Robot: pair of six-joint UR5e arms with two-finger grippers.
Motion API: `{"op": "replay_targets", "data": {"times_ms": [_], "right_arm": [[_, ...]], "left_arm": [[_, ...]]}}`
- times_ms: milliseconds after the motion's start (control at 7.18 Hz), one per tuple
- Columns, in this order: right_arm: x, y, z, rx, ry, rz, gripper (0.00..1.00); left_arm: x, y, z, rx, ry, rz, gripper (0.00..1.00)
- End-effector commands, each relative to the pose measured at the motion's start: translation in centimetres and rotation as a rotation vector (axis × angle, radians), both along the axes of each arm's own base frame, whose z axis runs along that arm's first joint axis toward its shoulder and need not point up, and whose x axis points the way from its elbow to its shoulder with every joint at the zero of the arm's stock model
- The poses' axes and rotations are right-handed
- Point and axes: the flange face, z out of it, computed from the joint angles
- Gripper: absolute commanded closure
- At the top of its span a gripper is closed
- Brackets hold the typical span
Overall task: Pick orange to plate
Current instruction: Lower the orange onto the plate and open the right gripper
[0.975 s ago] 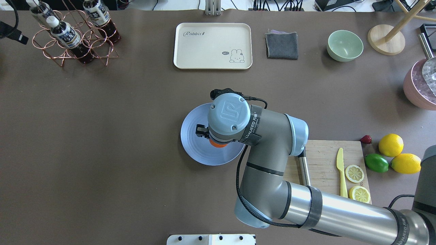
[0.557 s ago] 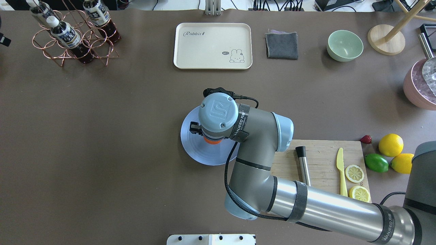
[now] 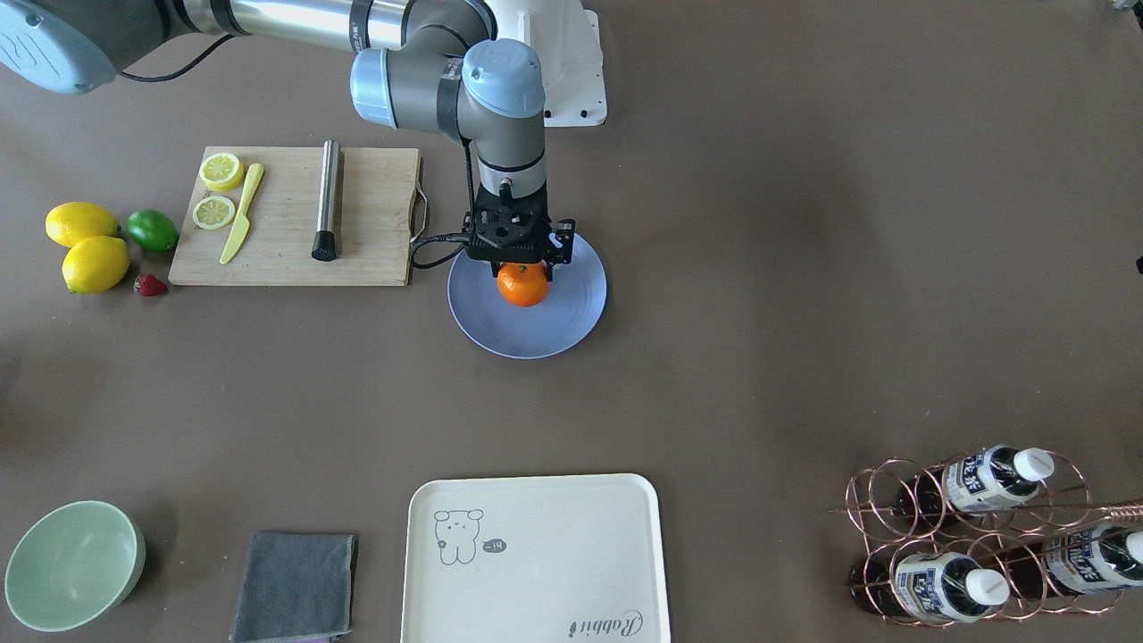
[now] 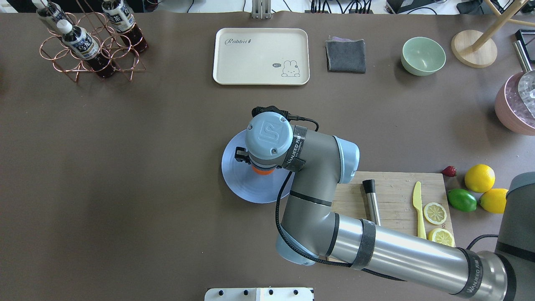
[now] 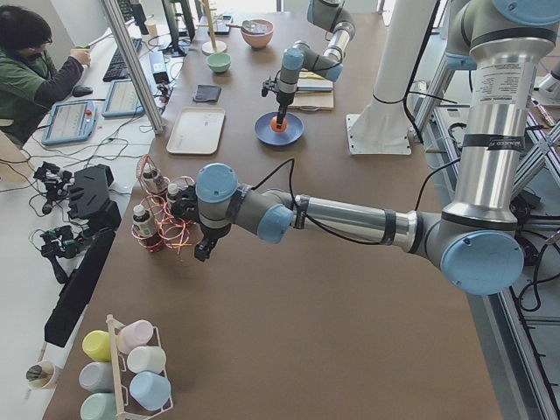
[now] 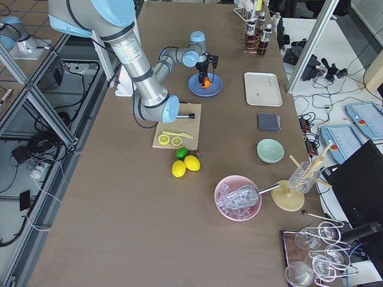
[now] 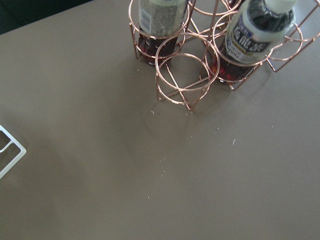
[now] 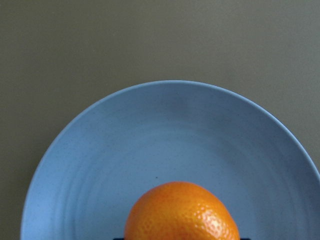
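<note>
The right arm (image 4: 393, 251) reaches in from the robot's side across the cutting board (image 4: 397, 188). Its forearm runs low over the tabletop (image 4: 125, 167), its elbow is bent, and its wrist is turned straight down above the plate (image 3: 554, 326). The right end effector (image 3: 521, 265) points vertically at the plate's middle. Its fingers sit either side of the top of the orange (image 3: 522, 284) and are opening around it. The orange is over the centre of the plate, low down. Whether it touches the plate's surface cannot be told. In the right wrist view the fruit fills the bottom edge, with the blue rings of the plate spread behind it.

The left arm (image 5: 341, 214) stretches out almost level, far from the plate. Its wrist hangs down just beside the copper wire rack (image 5: 171, 229) of bottles. Whether the left end effector (image 5: 203, 252) is released or clenched cannot be told.

The cream tray (image 4: 250, 62) carries the word "Rabbit" and a small rabbit drawing. A dark band (image 4: 472, 274) on the right forearm reads "WANJEED". The bottle labels are too small to read.
</note>
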Motion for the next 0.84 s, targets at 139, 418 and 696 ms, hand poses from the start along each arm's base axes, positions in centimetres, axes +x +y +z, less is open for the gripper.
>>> {"op": "replay_targets", "data": {"times_ms": [139,418,696], "right_arm": [[4.2,-2.7,-2.2,-0.062,-0.058,0.064,0.0],[15.8,-7.8,-0.6,-0.163,-0.068,0.04,0.0],[34.8,-11.5,8.5,-0.067,-0.042,-0.092,0.0]], "left_arm": [[-4.9,7.2,6.7,-0.025,-0.039,-0.006,0.02],[-4.7,7.5,7.6,-0.045,-0.047,-0.004,0.02],[-5.3,6.8,7.8,-0.069,-0.135,-0.033,0.02]]}}
